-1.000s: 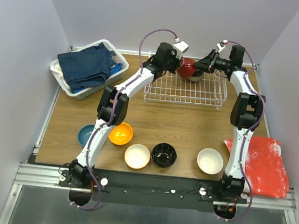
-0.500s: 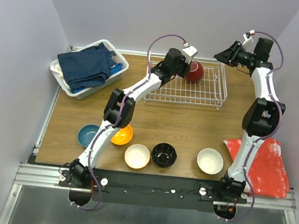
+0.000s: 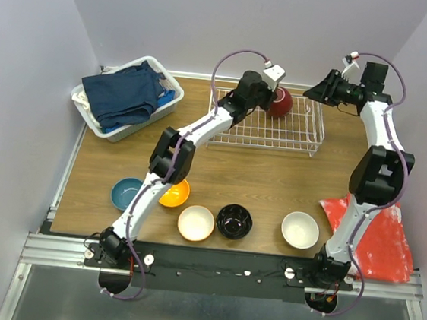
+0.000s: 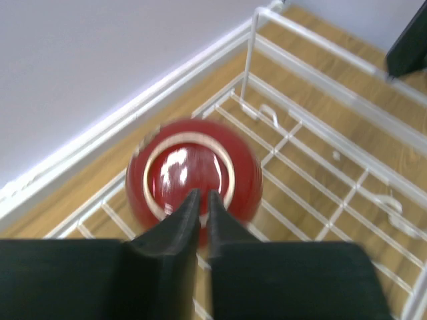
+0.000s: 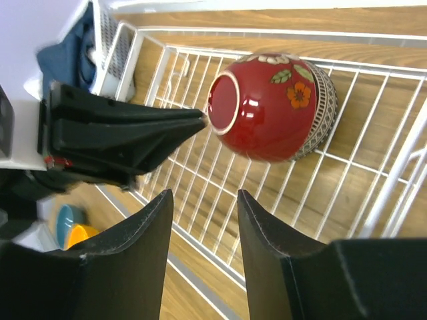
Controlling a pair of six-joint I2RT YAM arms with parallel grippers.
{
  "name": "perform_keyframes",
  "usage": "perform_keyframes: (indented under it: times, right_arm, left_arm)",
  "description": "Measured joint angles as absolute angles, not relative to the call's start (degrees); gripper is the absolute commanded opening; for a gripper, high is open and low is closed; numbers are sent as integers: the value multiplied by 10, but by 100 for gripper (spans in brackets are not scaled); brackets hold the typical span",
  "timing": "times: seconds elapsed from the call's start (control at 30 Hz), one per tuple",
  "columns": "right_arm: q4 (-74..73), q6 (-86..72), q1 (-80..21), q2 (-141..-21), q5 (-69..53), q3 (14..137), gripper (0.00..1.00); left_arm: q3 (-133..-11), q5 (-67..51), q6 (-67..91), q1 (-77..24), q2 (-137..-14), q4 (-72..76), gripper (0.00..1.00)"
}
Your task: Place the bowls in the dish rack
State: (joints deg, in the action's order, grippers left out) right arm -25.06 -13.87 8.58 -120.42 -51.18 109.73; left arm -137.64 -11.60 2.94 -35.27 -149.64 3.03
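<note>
You've got five bowls in the front row on the table (image 3: 272, 183), bottom of the top view. Left to right:
- blue bowl (image 3: 123, 191)
- orange bowl (image 3: 176, 193), with the left arm crossing over the gap between it and the blue one
- cream bowl (image 3: 195, 223)
- black bowl (image 3: 234, 222), just beside the cream one
- white bowl (image 3: 300, 229), set apart to the right

All five sit mouth up on the wood, none in the rack. At lower right a red sheet (image 3: 379, 242) lies at the table's right edge, partly behind the right arm.

At upper centre is the dish rack (image 3: 292, 135), long side across the frame. It holds one bowl, the red bowl (image 3: 281, 104), at the rack's far side about mid-width. The bowl sits upside down on the wires, foot ring up and mouth down. It has a flower print on the wall and a patterned band at the rim.

Left gripper (image 4: 200, 195): the fingers are pinched to a hairline slit with nothing between them. The tips sit right at the bowl's foot ring. You can't tell contact from either wrist view, and the left wrist picture is blurred.

Right gripper (image 5: 202, 197): the fingers are part open and empty. It hangs over the rack's far right corner, apart from the bowl, with its camera looking across the wires at it.

At upper left is a white plastic basket (image 3: 93, 123) with dark blue cloth (image 3: 124, 97) piled in it, apart from the rack.
</note>
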Motion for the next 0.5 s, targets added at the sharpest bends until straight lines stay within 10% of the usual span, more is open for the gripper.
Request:
perform_keyframes:
  times: [0.5]
  right_arm:
    - [-458,312,41,-856,-411,828,52]
  left_arm:
    - [-852,-99,-13,-263,-886,40,81]
